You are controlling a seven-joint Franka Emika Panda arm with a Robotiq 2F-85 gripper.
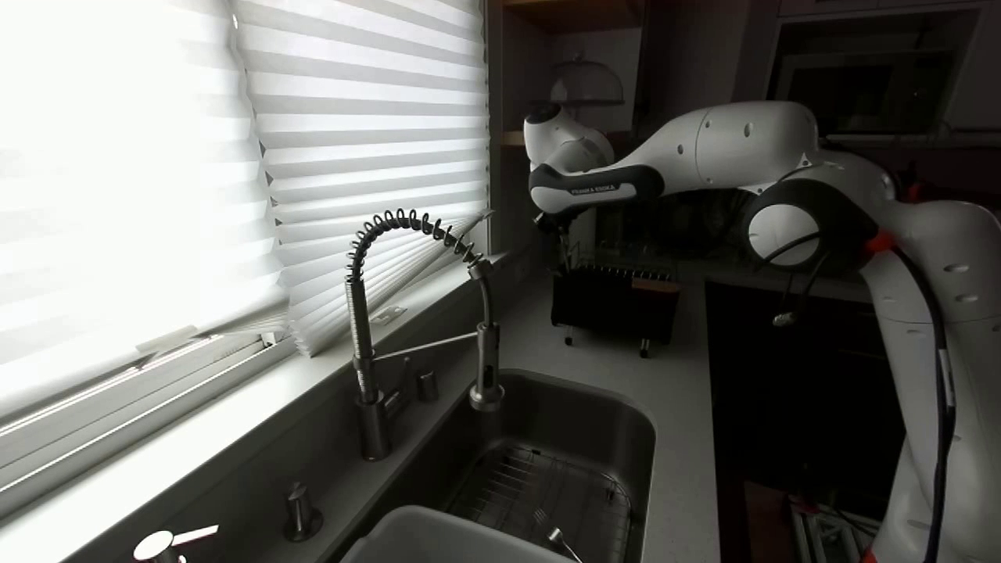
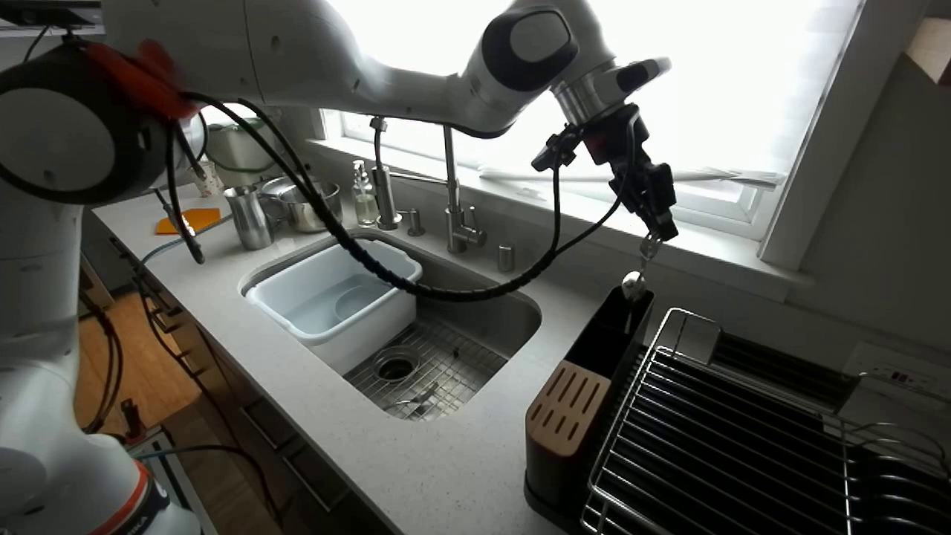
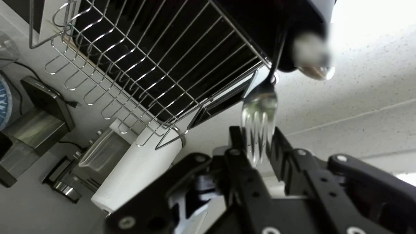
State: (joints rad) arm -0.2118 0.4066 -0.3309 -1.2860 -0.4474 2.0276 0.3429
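While its lower end is lost against the black caddy [image 2: 548, 479] beneath, the fork [image 3: 261, 100] points tines-up, clamped by those tines in the gripper [image 3: 255, 138]; a pale blurred object [image 3: 310, 52] beside it cannot be identified. Speckled counter [image 2: 468, 475] surrounds the sink [image 2: 511, 323], and the window [image 2: 743, 89] is washed out white.

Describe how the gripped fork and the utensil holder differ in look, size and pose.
Look: the fork is shiny metal; the utensil holder is black with a slotted wooden piece.
Size: the fork is slim; the utensil holder is bulkier.
Pose: the fork is held tines up by the end effector; the utensil holder stands beside the dish rack.
Shared: both are elongated.
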